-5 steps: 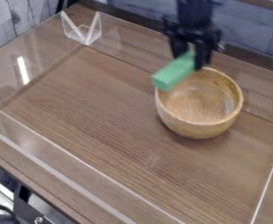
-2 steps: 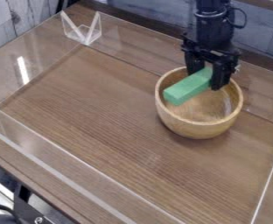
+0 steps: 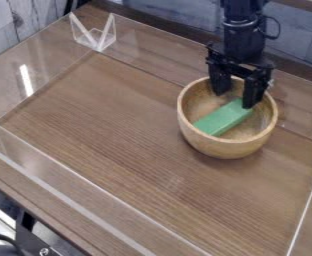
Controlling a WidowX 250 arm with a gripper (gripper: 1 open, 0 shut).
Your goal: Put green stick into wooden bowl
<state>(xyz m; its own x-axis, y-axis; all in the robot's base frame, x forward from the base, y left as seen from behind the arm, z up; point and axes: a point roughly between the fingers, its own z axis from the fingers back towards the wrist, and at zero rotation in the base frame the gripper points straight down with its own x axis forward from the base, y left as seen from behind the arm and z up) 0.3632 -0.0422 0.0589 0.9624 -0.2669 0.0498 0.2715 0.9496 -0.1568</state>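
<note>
The gripper (image 3: 239, 92) is down at the far side of the wooden bowl (image 3: 228, 120), and its dark fingers stand apart from one another, their tips dropping behind or into the shadow over the bowl's far part. That far stretch of rim is partly covered by them. The arm above runs out of the top of the view, so its upper part is cut off. Down in the lower left corner, something black with cables (image 3: 4, 243) is cut off by the edge, and I can't make out what it is. At upper left, a clear, wiry object (image 3: 95, 33) stands on the table (image 3: 112, 130), hard to read against the wood.

And here's the green stick (image 3: 226, 117): it lies inside the wooden bowl, slanting, its far end close by the fingers. The fingers look spread wide around nothing, with the stick out of their grip!

Compare that with a second ago: the stick is up at the bowl's left rim then, blurred, beneath the gripper. Now it's down in the bowl, sharp and clear, and the gripper sits lower. The bowl keeps its place on the table.
</note>
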